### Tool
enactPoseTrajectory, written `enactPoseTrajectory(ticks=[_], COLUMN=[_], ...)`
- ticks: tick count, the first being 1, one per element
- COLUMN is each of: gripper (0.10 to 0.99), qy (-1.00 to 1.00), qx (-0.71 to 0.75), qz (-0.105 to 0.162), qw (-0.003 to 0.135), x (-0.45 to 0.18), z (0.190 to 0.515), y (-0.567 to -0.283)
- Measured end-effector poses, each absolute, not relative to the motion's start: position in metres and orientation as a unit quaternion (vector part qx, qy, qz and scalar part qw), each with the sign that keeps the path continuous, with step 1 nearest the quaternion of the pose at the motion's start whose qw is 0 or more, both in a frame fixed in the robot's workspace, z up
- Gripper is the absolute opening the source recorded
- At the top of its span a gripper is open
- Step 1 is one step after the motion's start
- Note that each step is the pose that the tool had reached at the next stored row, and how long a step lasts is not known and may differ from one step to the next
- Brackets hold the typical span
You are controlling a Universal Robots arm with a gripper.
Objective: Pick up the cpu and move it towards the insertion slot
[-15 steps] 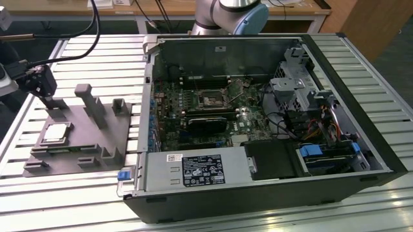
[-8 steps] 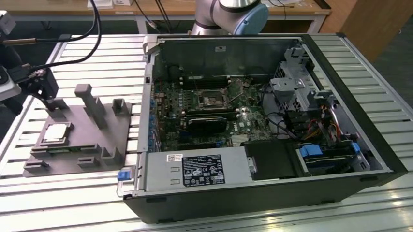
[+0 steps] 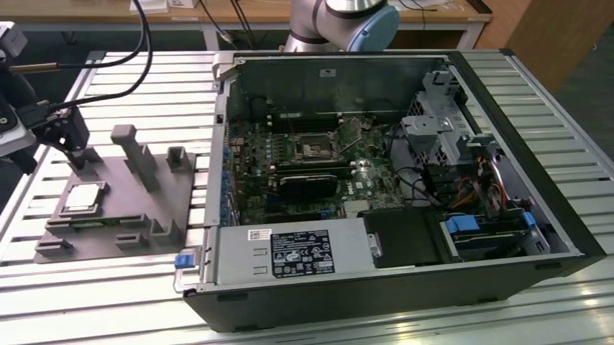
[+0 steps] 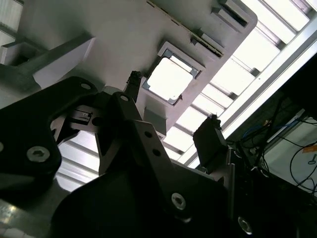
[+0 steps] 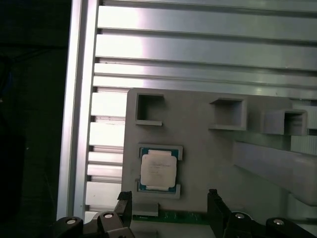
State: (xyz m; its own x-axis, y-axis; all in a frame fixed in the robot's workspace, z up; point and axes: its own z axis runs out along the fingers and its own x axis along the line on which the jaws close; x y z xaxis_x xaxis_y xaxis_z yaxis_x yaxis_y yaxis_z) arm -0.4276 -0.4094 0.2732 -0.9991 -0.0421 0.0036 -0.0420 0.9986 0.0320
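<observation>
one small flat square cpu (image 3: pixel 82 198) with a silvery-white metal top lies flat in a shallow recess of the grey plastic fixture block (image 3: pixel 134 215), which rests on the ribbed aluminium bench (image 3: pixel 144 79) at the exterior view's left. the black claw (image 3: pixel 85 164) hangs over the fixture's far end, just beside the cpu and not touching it. in the first wrist view the claw (image 5: pixel 169 202) is spread wide, wider than the cpu (image 5: pixel 157 168), with nothing between its two dark fingers (image 5: pixel 124 204); the chip sits just beyond the fingertips, apart from both. the second wrist view shows the same spread claw (image 4: pixel 173 106) with the bright square chip (image 4: pixel 170 79) in its pale frame near one fingertip. the insertion slot (image 3: pixel 315 149), a small square socket with a dark centre and shiny metal frame, sits on the green board inside the open black computer case (image 3: pixel 537 215), well apart from the cpu, towards the exterior view's right.
</observation>
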Motion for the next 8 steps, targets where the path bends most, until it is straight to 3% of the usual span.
enactPoseTrajectory(ticks=[8], gripper=[0.706], qy=[-1.000], qx=[0.021], qz=[-0.016], qw=[0.002], x=[-0.4276], z=[0.2656], y=[-0.4094])
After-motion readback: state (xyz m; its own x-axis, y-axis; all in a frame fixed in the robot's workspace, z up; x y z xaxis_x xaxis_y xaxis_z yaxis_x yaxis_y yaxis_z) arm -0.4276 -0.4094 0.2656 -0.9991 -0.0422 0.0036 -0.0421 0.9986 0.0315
